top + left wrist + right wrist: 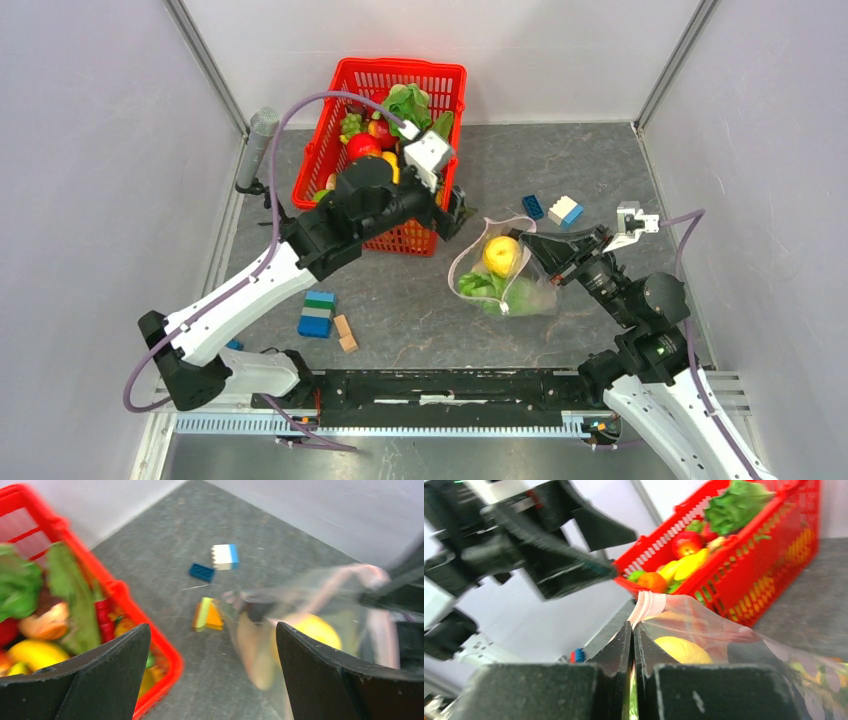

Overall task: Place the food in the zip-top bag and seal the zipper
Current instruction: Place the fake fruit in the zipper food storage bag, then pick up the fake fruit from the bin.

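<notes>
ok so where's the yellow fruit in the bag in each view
Top: centre right, yellow fruit inside the bag, right of the red basket.
Left wrist: lower right, blurred through the bag.
Right wrist: bottom centre, in the bag.
Shared landmark: the red basket.

The left arm (250, 290) stretches from the desk's (420, 290) near-left corner toward its middle, the left tool (455, 210) spread wide and empty. The right arm (650, 330) bends in from the near-right corner, the right tool (633, 627) pinched on the bag's (734, 635) edge.
</notes>
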Controlling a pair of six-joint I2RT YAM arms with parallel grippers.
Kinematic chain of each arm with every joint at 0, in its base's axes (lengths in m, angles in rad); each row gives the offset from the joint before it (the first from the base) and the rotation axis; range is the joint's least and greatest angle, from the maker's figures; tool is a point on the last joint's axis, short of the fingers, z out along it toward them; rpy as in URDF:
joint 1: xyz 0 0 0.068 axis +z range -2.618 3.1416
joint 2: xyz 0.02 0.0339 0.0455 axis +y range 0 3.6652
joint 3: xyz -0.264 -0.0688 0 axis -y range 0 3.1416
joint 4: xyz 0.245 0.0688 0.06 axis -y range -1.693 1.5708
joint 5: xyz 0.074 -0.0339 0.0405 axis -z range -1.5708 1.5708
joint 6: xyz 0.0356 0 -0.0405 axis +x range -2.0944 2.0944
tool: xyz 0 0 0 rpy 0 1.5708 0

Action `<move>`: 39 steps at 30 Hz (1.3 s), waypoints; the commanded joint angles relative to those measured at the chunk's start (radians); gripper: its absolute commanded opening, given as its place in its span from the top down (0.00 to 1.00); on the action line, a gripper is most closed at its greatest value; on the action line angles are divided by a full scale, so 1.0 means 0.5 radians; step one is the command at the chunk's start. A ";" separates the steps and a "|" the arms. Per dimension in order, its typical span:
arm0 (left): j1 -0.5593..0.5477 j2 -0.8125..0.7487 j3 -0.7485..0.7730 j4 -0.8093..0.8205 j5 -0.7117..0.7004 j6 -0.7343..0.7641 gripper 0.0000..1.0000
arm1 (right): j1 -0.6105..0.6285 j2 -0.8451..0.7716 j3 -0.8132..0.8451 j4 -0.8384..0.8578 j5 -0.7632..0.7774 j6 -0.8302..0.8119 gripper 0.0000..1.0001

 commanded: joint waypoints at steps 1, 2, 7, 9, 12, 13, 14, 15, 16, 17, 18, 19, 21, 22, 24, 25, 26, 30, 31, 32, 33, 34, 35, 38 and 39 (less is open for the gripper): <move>0.221 -0.078 -0.130 0.067 -0.291 -0.116 0.00 | 0.003 -0.058 0.019 0.440 -0.139 0.070 0.95; 0.276 -0.112 -0.175 0.096 -0.319 -0.176 0.00 | 0.003 -0.054 0.067 0.251 -0.004 -0.018 0.94; 0.576 -0.113 -0.243 0.074 -0.308 -0.262 0.00 | 0.003 -0.021 0.099 -0.161 0.314 -0.093 0.94; 0.654 -0.040 -0.189 0.033 -0.277 -0.217 0.00 | 0.003 -0.049 0.032 -0.066 0.293 -0.050 0.94; 0.741 0.131 -0.072 0.017 -0.134 -0.098 0.00 | 0.003 -0.044 0.041 -0.065 0.299 -0.052 0.94; 0.775 0.191 -0.038 0.031 -0.076 -0.063 0.00 | 0.003 -0.033 0.057 -0.082 0.297 -0.060 0.94; 0.802 0.239 -0.010 0.049 -0.011 -0.025 0.00 | 0.003 -0.031 0.069 -0.093 0.286 -0.061 0.94; 0.833 0.303 0.046 0.040 0.071 0.018 0.00 | 0.002 -0.029 0.073 -0.095 0.277 -0.062 0.94; 0.858 0.366 0.138 -0.013 0.168 0.077 0.00 | 0.002 -0.030 0.074 -0.097 0.272 -0.061 0.94; 0.876 0.447 0.223 -0.076 0.265 0.167 0.00 | 0.003 -0.036 0.074 -0.101 0.273 -0.056 0.94; 0.885 0.529 0.312 -0.131 0.273 0.199 0.00 | 0.003 -0.043 0.074 -0.109 0.274 -0.056 0.94; 0.895 0.591 0.367 -0.150 0.244 0.210 0.01 | 0.003 -0.047 0.074 -0.110 0.278 -0.054 0.94; 0.933 0.720 0.459 -0.155 0.246 0.218 0.07 | 0.003 -0.055 0.077 -0.119 0.291 -0.053 0.94; 0.945 0.769 0.488 -0.152 0.237 0.209 0.10 | 0.004 -0.055 0.078 -0.118 0.290 -0.052 0.94; 0.963 0.857 0.588 -0.239 0.225 0.227 0.14 | 0.003 -0.050 0.089 -0.126 0.283 -0.051 0.94; 0.962 0.889 0.616 -0.280 0.213 0.248 0.15 | 0.002 -0.047 0.095 -0.135 0.278 -0.051 0.94; 0.964 0.902 0.620 -0.292 0.205 0.277 0.15 | 0.002 -0.044 0.099 -0.145 0.275 -0.055 0.93; 0.964 0.929 0.579 -0.224 0.202 0.345 0.15 | 0.003 -0.037 0.091 -0.134 0.289 -0.055 0.93; 0.964 0.934 0.577 -0.213 0.175 0.348 0.15 | 0.003 -0.032 0.087 -0.127 0.278 -0.052 0.93; 0.964 0.935 0.577 -0.209 0.099 0.319 0.15 | 0.004 -0.019 0.089 -0.116 0.266 -0.049 0.93; 0.971 0.924 0.559 -0.184 0.032 0.282 0.15 | 0.003 -0.010 0.088 -0.115 0.251 -0.050 0.93; 0.982 0.904 0.527 -0.132 -0.036 0.229 0.14 | 0.003 -0.004 0.093 -0.117 0.242 -0.048 0.93; 0.996 0.883 0.496 -0.074 -0.129 0.172 0.10 | 0.003 0.001 0.093 -0.121 0.236 -0.048 0.93; 1.018 0.823 0.379 0.071 -0.307 0.122 0.08 | 0.003 -0.001 0.090 -0.122 0.252 -0.051 0.93; 1.019 0.811 0.346 0.106 -0.316 0.146 0.08 | 0.003 0.000 0.090 -0.125 0.253 -0.052 0.93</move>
